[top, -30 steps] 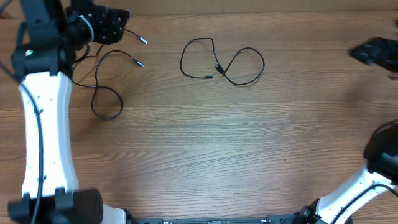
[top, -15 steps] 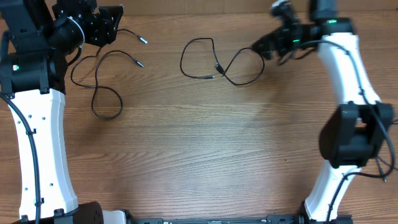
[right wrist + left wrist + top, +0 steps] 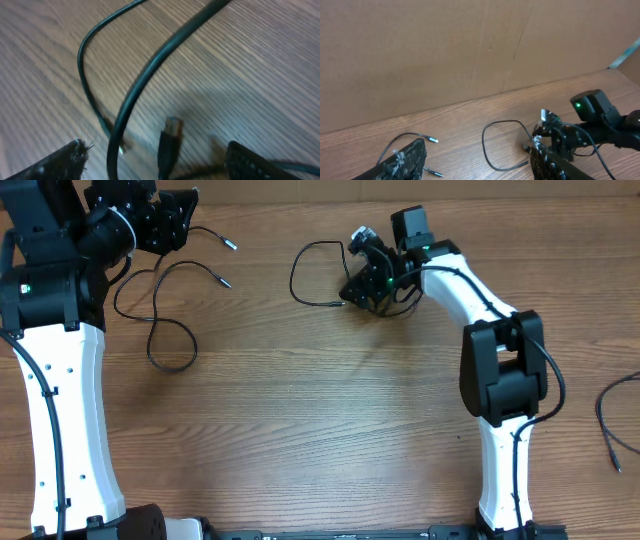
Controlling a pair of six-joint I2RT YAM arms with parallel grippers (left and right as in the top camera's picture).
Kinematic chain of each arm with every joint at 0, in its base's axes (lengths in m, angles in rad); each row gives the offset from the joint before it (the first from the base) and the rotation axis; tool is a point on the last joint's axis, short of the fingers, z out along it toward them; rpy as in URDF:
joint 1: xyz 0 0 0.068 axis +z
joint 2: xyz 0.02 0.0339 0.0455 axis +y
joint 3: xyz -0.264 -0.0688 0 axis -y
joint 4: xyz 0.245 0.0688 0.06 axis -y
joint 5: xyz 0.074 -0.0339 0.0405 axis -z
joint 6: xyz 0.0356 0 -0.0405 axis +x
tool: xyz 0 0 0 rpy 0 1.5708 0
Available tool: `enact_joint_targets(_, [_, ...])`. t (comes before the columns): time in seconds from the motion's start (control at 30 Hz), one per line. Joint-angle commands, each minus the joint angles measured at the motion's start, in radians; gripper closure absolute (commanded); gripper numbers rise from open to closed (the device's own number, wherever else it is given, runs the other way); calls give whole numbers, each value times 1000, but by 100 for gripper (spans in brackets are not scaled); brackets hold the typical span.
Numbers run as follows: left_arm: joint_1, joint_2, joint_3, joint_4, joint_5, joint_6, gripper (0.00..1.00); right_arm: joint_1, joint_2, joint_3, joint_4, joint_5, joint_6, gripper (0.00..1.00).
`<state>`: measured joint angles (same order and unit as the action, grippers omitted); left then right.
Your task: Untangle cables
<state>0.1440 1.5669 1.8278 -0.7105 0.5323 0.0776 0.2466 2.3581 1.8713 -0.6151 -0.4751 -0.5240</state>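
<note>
Overhead: right pincer (image 3: 362,280) sits low over the middle cable (image 3: 292,280) on the worktop (image 3: 300,410); left pincer (image 3: 178,225) is near a second looped cable (image 3: 194,345). Left wrist: fingers (image 3: 407,160) spread wide, nothing held. Right wrist: jaws apart, straddling the cord and its plug (image 3: 170,137), not gripping. Step judged: securing the middle cable. The next move calls for pinching it, then drawing the loops apart.

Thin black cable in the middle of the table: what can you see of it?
The thin black cable is a bendy, rubbery-looking cord lying on the wooden table. Its left part makes a loose loop; the rest hides under the right gripper. Up close, it curves between the open fingers beside a small dark plug end. I cannot tell if they touch it.
</note>
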Motion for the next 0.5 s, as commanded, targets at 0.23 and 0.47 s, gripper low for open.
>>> enact_joint_targets(0.23, [2,-2,16,4,19,4,34,8,27,7,42,5,30,96])
enact_joint_targets(0.47, [2,-2,16,5,19,4,34,-83,-3,108,-36,269,132,96])
